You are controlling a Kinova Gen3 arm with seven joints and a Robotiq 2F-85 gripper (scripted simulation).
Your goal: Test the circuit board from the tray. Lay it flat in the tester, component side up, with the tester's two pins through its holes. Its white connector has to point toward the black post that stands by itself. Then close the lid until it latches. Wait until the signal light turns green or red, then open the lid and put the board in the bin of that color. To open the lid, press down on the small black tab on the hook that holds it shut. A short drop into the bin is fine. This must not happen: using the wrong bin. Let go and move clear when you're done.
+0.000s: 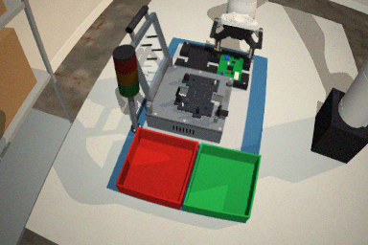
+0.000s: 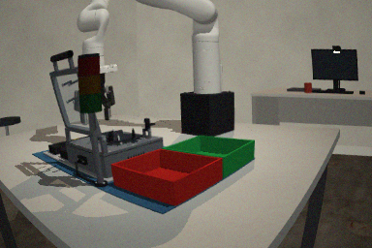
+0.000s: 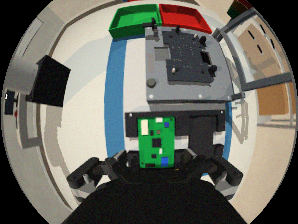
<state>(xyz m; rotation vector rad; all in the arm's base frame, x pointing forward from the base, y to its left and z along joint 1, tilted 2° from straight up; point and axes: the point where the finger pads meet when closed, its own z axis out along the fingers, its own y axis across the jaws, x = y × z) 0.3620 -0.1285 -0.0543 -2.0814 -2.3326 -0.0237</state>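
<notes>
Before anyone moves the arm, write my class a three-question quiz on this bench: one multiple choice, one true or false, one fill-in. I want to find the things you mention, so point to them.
1. Where is the circuit board [image 1: 230, 67] [image 3: 157, 142]?
a) in the red bin
b) in the black tray
c) in the tester
2. True or false: the tester's lid [image 1: 168, 48] [image 2: 64, 100] stands open.
3. Fill in: the bin touching the red bin [image 1: 158, 167] [image 2: 167, 174] [image 3: 185, 17] is coloured ____.

Key: 1 b; 2 true; 3 green
</notes>
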